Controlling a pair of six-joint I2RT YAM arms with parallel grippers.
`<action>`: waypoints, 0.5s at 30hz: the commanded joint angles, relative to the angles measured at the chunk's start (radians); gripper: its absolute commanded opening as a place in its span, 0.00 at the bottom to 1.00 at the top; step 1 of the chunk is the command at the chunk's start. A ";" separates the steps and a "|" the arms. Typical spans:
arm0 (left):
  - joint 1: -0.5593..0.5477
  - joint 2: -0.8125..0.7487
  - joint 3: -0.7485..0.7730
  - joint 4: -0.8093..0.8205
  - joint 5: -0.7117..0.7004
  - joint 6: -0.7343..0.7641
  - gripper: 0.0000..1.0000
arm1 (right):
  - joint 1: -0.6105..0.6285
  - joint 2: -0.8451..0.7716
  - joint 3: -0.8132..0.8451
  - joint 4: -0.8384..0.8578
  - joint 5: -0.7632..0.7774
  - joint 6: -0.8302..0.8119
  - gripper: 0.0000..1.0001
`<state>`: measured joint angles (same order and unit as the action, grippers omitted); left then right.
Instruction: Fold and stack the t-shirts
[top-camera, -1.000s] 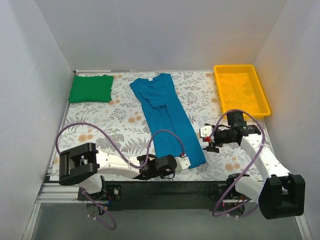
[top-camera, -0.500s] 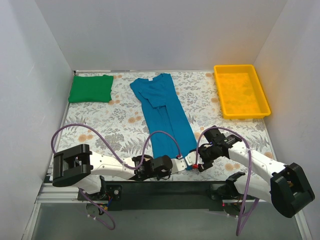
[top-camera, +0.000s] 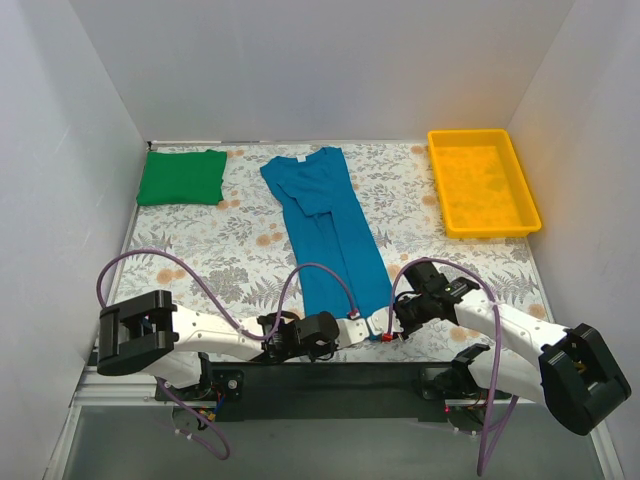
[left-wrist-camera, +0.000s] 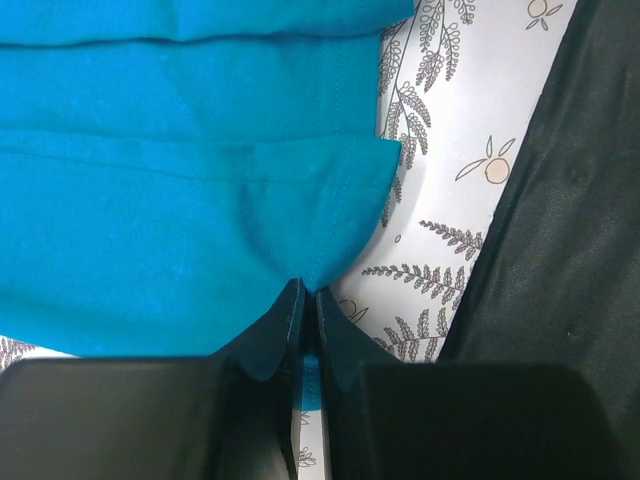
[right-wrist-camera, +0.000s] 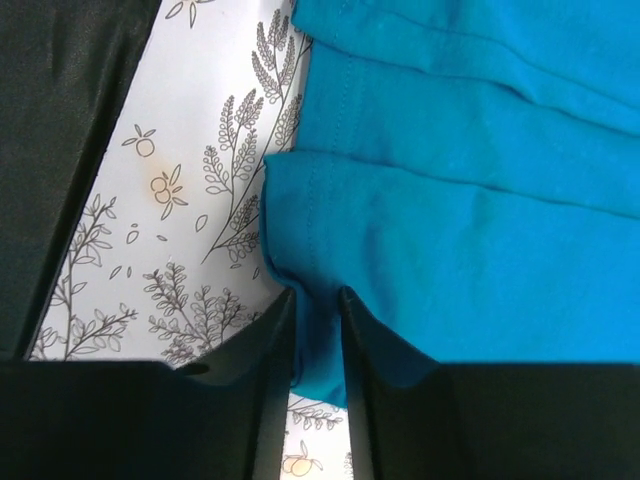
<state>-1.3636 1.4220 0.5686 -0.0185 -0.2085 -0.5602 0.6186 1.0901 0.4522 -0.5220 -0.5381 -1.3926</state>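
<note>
Far left, bright green cotton t-shirt (top-camera: 181, 178) looks folded. Left fingers (left-wrist-camera: 270, 345) and right fingers (right-wrist-camera: 370, 345) pinch near hem of teal-blue cotton t-shirt (top-camera: 330, 230); cross-fold, stacking apparently remain.

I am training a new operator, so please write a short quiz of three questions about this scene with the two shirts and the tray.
1. True or false: the green shirt lies in the tray.
2. Choose one: the left gripper and the right gripper pinch the teal shirt at its: A. collar; B. sleeve; C. near hem.
3. Short answer: which shirt is already folded into a small rectangle?

Key: 1. False, it lies on the table at the far left. 2. C. 3. The green shirt.
</note>
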 joint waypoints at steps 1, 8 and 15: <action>0.000 -0.046 -0.019 0.012 0.009 0.016 0.00 | 0.007 0.024 -0.053 0.019 0.072 -0.013 0.23; 0.001 -0.107 -0.055 0.069 0.006 0.032 0.00 | 0.004 0.007 0.015 -0.033 0.021 0.024 0.02; 0.018 -0.159 -0.067 0.103 0.017 0.074 0.00 | -0.005 0.014 0.166 -0.110 -0.060 0.076 0.01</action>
<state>-1.3594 1.3132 0.5117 0.0391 -0.2031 -0.5194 0.6182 1.0962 0.5278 -0.5861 -0.5480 -1.3563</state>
